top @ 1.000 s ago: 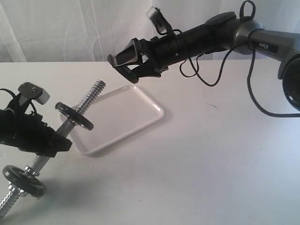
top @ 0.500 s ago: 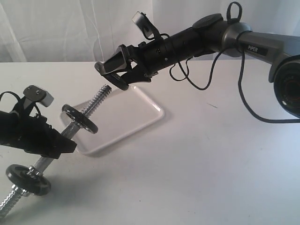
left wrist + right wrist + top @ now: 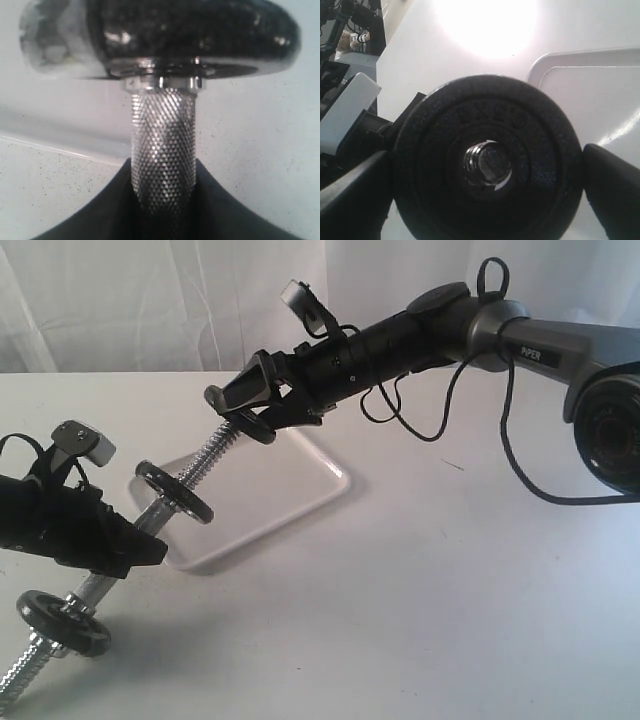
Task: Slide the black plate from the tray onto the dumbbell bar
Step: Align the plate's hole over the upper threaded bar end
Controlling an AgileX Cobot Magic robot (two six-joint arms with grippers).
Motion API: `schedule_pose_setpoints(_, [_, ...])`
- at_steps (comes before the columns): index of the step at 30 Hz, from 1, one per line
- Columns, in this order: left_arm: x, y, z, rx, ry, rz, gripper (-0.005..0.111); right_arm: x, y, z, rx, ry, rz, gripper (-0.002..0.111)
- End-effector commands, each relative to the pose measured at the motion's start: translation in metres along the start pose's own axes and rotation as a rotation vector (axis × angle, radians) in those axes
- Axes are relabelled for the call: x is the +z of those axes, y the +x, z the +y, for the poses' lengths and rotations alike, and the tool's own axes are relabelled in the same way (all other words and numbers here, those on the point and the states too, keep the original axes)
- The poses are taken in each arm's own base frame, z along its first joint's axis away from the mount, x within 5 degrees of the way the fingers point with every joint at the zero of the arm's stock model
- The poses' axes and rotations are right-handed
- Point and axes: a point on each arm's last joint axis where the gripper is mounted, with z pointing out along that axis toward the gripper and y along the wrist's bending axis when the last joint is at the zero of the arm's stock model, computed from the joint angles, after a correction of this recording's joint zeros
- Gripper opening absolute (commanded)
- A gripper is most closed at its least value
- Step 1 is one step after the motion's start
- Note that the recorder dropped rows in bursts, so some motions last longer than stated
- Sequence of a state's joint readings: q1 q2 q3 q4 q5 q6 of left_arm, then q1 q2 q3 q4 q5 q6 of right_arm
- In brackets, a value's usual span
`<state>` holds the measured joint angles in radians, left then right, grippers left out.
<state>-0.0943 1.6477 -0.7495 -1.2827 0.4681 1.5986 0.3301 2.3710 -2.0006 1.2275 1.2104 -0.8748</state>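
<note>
Right gripper (image 3: 238, 408) grasps the black plate (image 3: 435, 150), its hole ringing the dumbbell bar (image 3: 205, 462) tip; bare thread lies open beyond. Left gripper (image 3: 135, 545) clenches the knurled middle.

The right arm (image 3: 470, 325) is made of a grey rounded link, on which the white word PIPER (image 3: 535, 353) is printed, and a black tube-shaped forearm (image 3: 385, 340). Black cables (image 3: 502, 430) are looped beside it. The right gripper (image 3: 236, 412) is black, with wedge-shaped fingers. The left arm (image 3: 60, 525) is black and angular. 2 small white-grey camera boxes (image 3: 298, 292) are carried, 1 on each wrist.
</note>
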Motion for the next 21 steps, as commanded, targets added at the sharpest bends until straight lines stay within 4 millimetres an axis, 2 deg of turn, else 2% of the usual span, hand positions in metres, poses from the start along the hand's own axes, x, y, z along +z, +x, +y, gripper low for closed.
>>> schedule_pose_setpoints(1, [-0.013, -0.026, -0.012, -0.042, 0.093, -0.159, 0.000, -0.004, -0.008, 0.010, -0.019, -0.055, -0.061, 0.000])
schedule_pose_setpoints(13, [-0.013, -0.030, -0.014, -0.016, 0.123, -0.199, 0.000, 0.000, -0.005, 0.004, -0.004, -0.061, -0.061, 0.000])
schedule_pose_setpoints(21, [-0.014, -0.034, -0.014, 0.012, 0.116, -0.251, 0.000, 0.006, -0.005, 0.009, -0.003, -0.076, -0.055, 0.000])
